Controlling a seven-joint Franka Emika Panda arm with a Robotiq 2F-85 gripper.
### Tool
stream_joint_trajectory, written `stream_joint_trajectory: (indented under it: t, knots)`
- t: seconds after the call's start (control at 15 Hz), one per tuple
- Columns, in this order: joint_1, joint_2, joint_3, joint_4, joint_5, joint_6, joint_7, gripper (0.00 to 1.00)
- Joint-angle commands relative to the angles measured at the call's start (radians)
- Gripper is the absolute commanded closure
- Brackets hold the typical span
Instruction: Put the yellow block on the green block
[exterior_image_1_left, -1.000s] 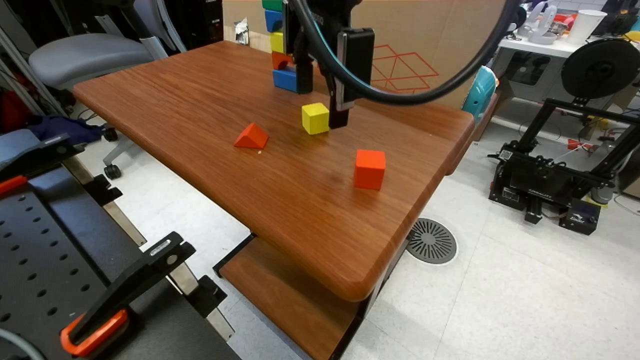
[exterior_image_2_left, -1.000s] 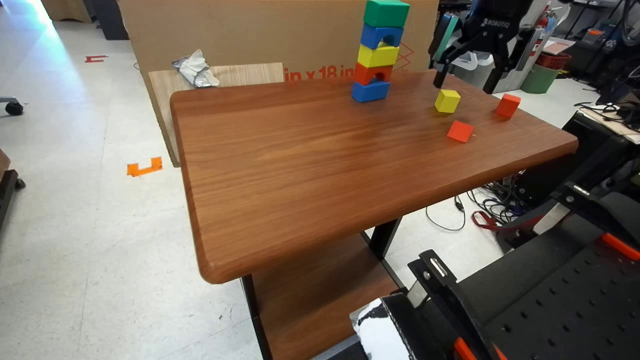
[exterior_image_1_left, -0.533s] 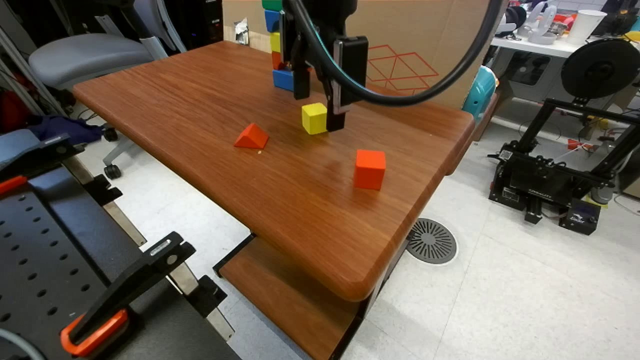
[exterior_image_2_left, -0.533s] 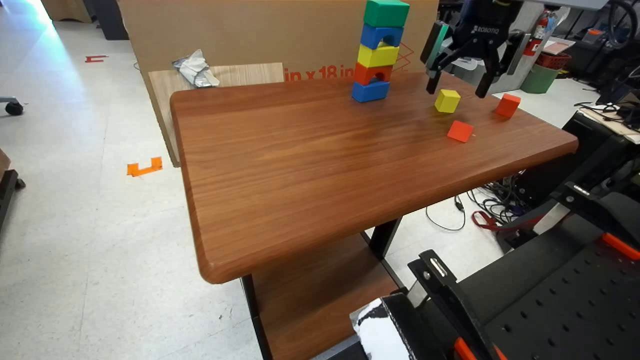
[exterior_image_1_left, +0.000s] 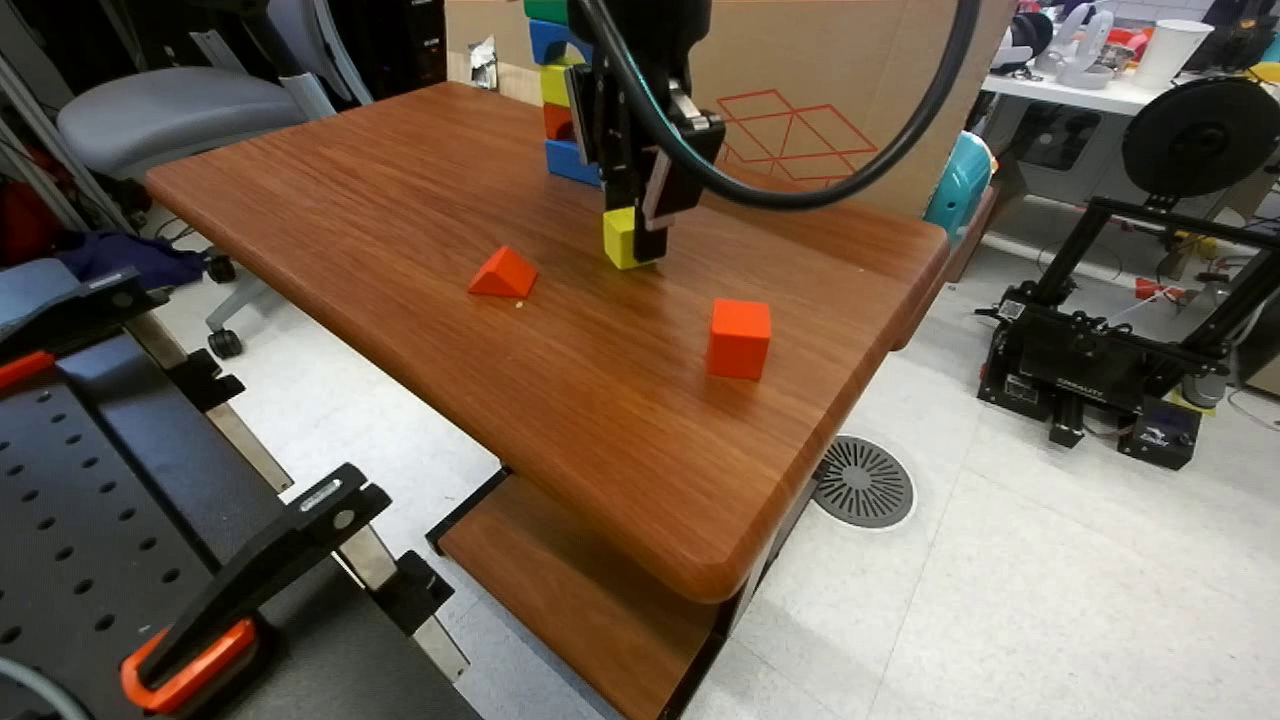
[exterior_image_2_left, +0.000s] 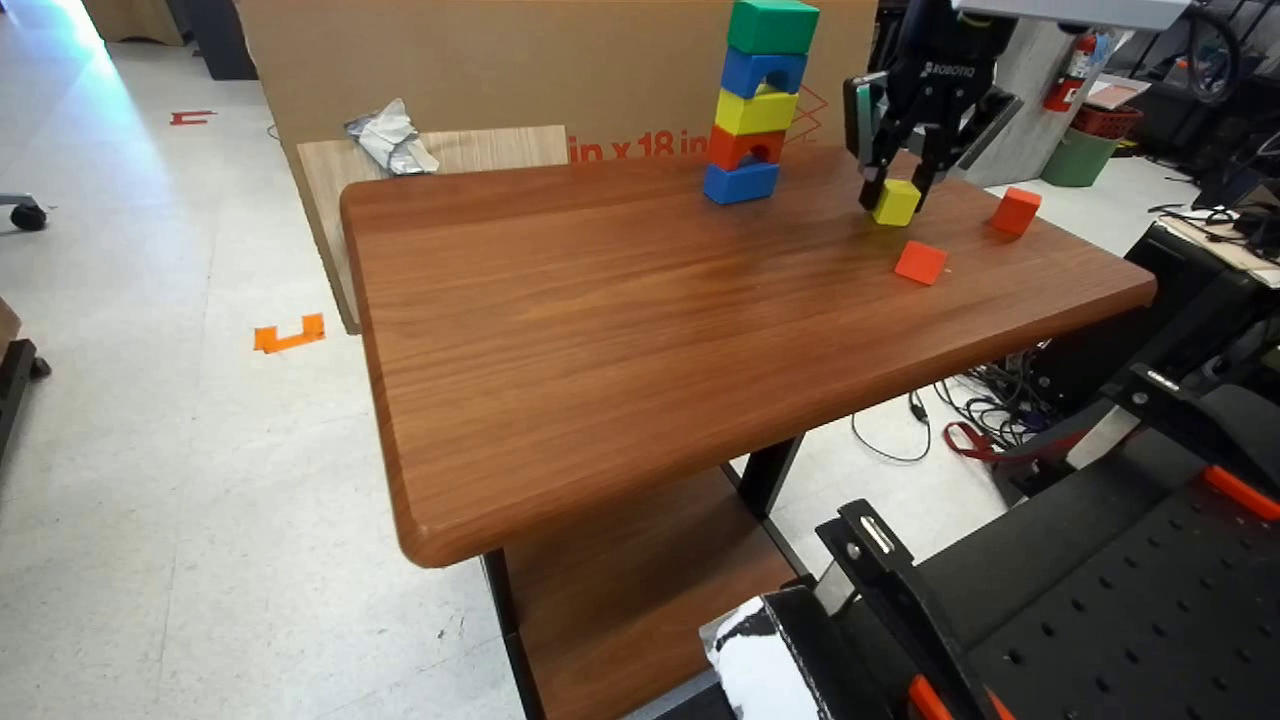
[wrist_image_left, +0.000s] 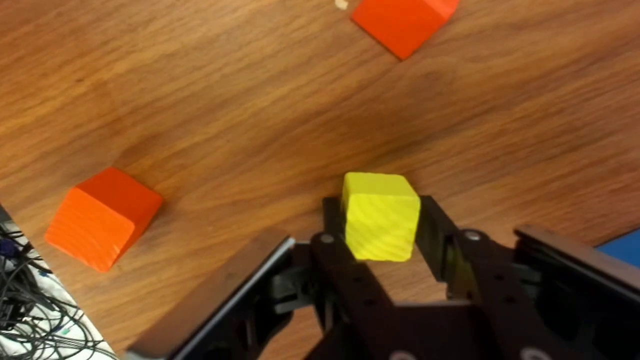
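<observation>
The small yellow block (exterior_image_2_left: 898, 204) rests on the table, and its plain faces show large in the wrist view, where the yellow block (wrist_image_left: 382, 227) lies between both fingertips. My gripper (wrist_image_left: 381, 215) is shut on it, one black finger (wrist_image_left: 332, 212) against each side. In an exterior view the gripper (exterior_image_1_left: 634, 222) points down and its fingers cover part of the cube. The green block (exterior_image_2_left: 773, 27) tops a tower of several blocks, at the table's back edge, away from the gripper. Only the lower part of the green block (exterior_image_1_left: 546, 10) is in frame in an exterior view.
Under the green block the tower has a blue arch (exterior_image_2_left: 742, 72), a wider yellow block (exterior_image_2_left: 755, 113), a red-orange arch (exterior_image_2_left: 728, 146) and a blue base (exterior_image_2_left: 741, 184). A red-orange cube (exterior_image_1_left: 739, 340) and a red-orange triangular block (exterior_image_1_left: 504, 273) lie near the gripper. Cardboard (exterior_image_2_left: 480, 70) stands behind the table.
The gripper has come down over the small yellow block and its fingers have closed from wide apart onto the block's sides. The tower and the red-orange blocks have stayed put.
</observation>
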Motion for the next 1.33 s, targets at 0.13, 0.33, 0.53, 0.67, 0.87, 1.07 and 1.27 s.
stream_joint_trajectory:
  t: [0.13, 0.33, 0.53, 0.67, 0.87, 1.07, 1.27]
  knots:
    - [-0.046, -0.097, 0.039, -0.069, 0.042, -0.025, -0.051, 0.92]
    - [-0.061, -0.188, 0.053, -0.115, 0.068, -0.056, -0.08, 0.92]
    - [-0.056, -0.264, 0.054, -0.125, 0.079, -0.088, -0.084, 0.92]
    - [-0.047, -0.302, 0.054, -0.113, 0.074, -0.103, -0.078, 0.92]
    - [-0.037, -0.345, 0.066, -0.087, 0.067, -0.113, -0.088, 0.92]
    - [-0.027, -0.351, 0.082, -0.049, 0.061, -0.118, -0.105, 0.92]
    - [-0.021, -0.337, 0.097, 0.002, 0.059, -0.142, -0.131, 0.92]
